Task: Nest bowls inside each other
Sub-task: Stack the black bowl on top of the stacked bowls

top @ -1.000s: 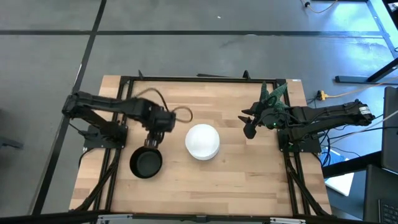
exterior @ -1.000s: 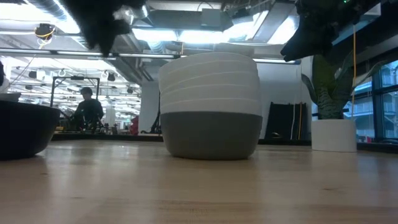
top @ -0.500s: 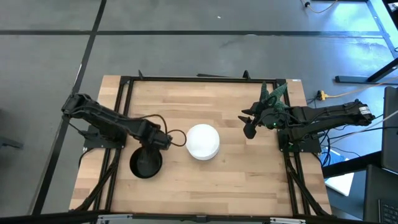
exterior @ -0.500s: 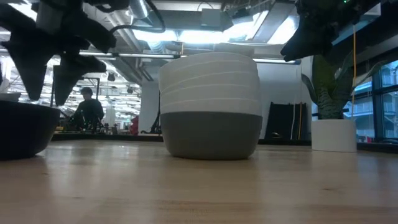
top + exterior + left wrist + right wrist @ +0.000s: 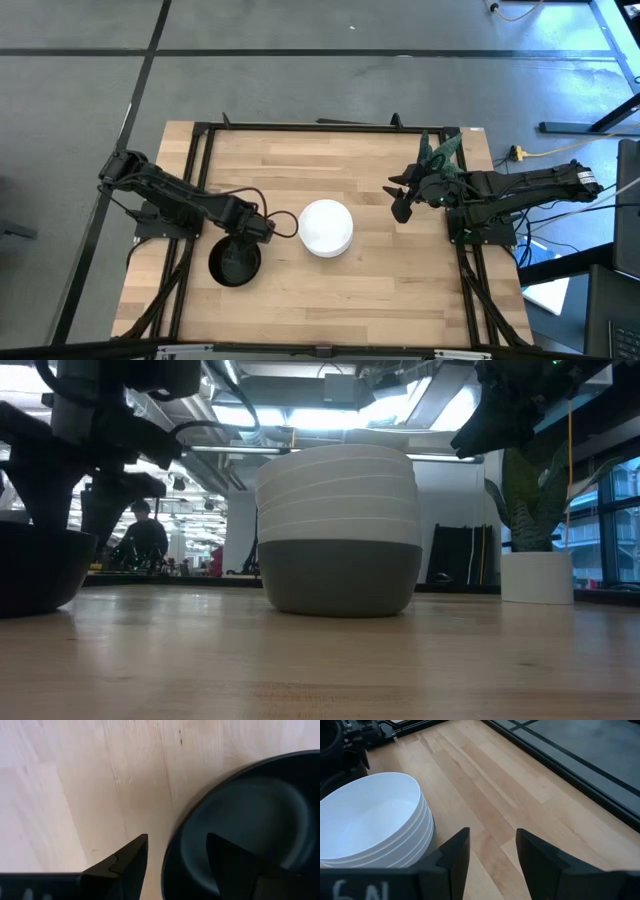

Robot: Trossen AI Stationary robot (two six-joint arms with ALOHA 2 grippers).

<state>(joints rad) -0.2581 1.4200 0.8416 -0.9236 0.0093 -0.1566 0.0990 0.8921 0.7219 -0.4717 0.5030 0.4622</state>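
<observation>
- The stack (image 5: 326,228) of nested bowls sits near the middle of the surface (image 5: 360,170): white bowls one inside another, with a dark grey bowl (image 5: 340,575) at the bottom as the low view shows.
- From above only the top white bowl shows; the right wrist view shows several white rims (image 5: 422,827) layered closely.
- The black bowl (image 5: 235,263) stands alone on the surface, to the left of the stack and a little nearer the front edge, apart from it.
- The left gripper (image 5: 256,229) is at the black bowl's rim on the side toward the stack, low over the surface.
- In the left wrist view its jaws are apart and straddle the rim: one finger (image 5: 131,857) is outside over bare wood, the other (image 5: 227,857) is over the bowl's inside.
- Whether the fingers touch the rim cannot be told.
- The right gripper (image 5: 400,203) waits to the right of the stack, well apart from it and raised; its jaws are apart and hold nothing.
- A small white pot (image 5: 538,576) with a spiky green plant (image 5: 441,152) stands beyond the right gripper, near the surface's right edge.
</observation>
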